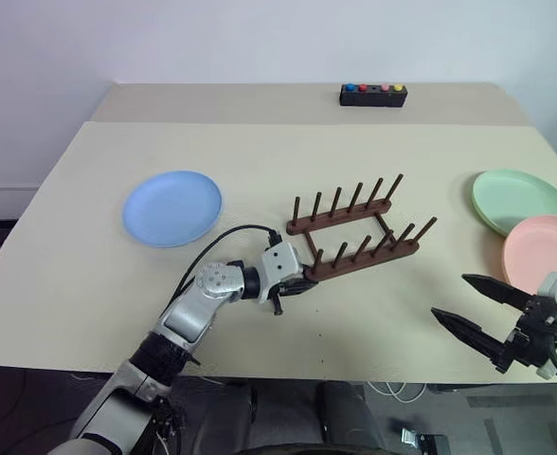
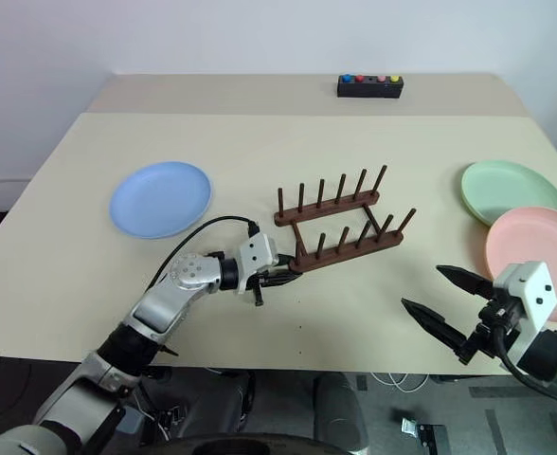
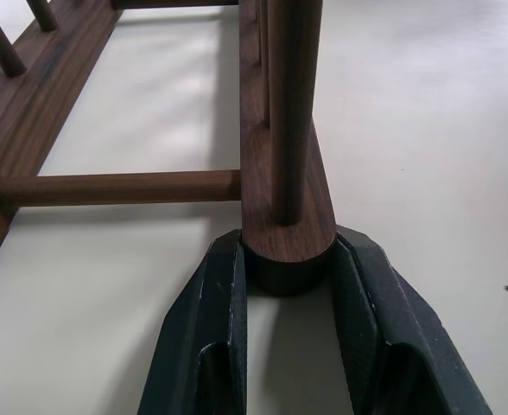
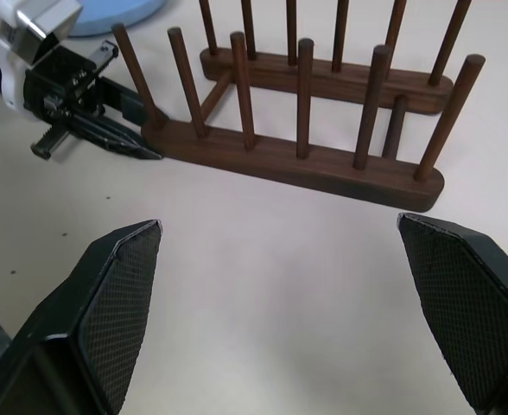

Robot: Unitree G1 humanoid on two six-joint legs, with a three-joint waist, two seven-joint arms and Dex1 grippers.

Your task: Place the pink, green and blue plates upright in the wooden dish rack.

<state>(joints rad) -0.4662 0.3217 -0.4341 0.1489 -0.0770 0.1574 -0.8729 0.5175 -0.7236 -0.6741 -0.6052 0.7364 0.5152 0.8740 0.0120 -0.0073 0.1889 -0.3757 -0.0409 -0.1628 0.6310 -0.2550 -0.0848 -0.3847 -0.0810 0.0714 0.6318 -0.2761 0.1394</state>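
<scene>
The wooden dish rack (image 1: 354, 232) stands near the table's middle, its dark pegs pointing up and no plate in it. My left gripper (image 1: 297, 282) is shut on the left end of the rack's near rail, and its black fingers (image 3: 211, 320) press both sides of that rounded end. The blue plate (image 1: 171, 208) lies flat to the left of the rack. At the right edge the green plate (image 1: 523, 199) lies flat, with the pink plate (image 1: 544, 251) overlapping its near side. My right gripper (image 1: 449, 296) hovers open and holds nothing, near the front edge just in front of the pink plate.
A black box with coloured buttons (image 1: 373, 94) sits at the far edge of the beige table (image 1: 260, 142). A seam runs across the table's back. The table's front edge is close below both arms.
</scene>
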